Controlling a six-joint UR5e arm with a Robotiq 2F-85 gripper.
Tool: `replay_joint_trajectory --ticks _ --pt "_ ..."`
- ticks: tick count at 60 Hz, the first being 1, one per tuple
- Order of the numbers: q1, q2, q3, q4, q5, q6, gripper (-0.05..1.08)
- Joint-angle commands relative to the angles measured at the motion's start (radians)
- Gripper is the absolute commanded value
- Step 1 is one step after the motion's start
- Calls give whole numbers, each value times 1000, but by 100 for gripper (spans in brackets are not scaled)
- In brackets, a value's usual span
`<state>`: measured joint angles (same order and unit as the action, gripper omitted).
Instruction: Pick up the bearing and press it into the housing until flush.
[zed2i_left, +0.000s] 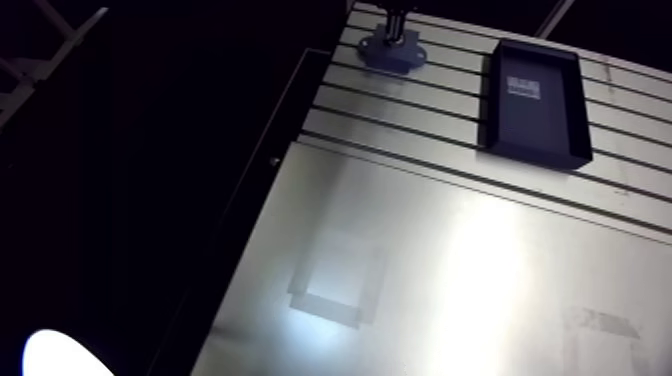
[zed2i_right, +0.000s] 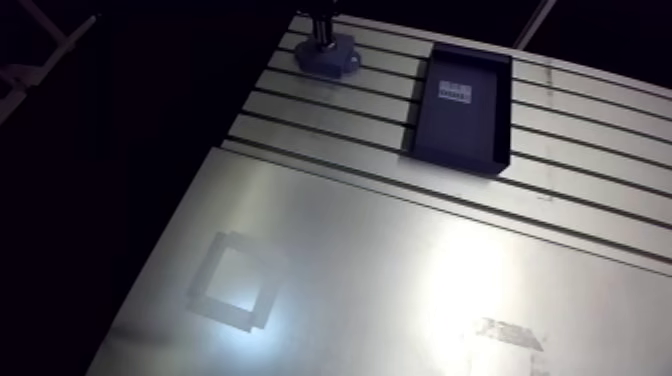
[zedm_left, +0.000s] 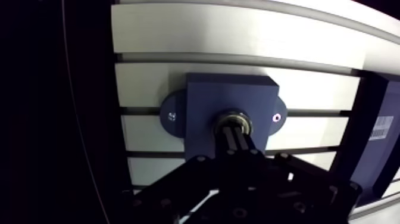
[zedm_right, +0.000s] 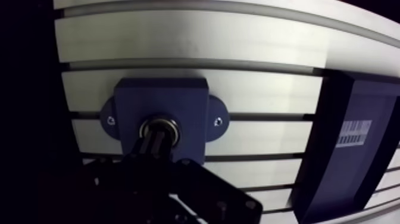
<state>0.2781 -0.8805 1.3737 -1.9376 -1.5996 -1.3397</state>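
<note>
Pressing line: the gripper (zedm_left: 234, 134) stood directly over the bearing (zedm_left: 233, 122), its fingertips meeting the bearing's face, so any push would have run straight ahead along the bore's axis.
Gripper: fingers drawn together with nothing between them, serving as a pusher, not a clamp.
Bearing: sat in the round bore at the middle of the blue housing (zedm_left: 205, 101).
Housing: in the arm view, at the upper centre of the frame, left of the black tray (zed2i_left: 535, 157), on the slotted table (zed2i_left: 420, 120).
Hidden: the fingers covered the near part of the ring, so whether it sat flush could not be judged; the arm view showed the gripper only as a dark stub at the top edge.
</note>
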Motion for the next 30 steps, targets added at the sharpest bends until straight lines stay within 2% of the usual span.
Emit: replay_joint_trajectory --ticks 1,30 --pt "0 -4 0 1 2 -2 86" --pt "0 -2 1 1 -3 0 86"
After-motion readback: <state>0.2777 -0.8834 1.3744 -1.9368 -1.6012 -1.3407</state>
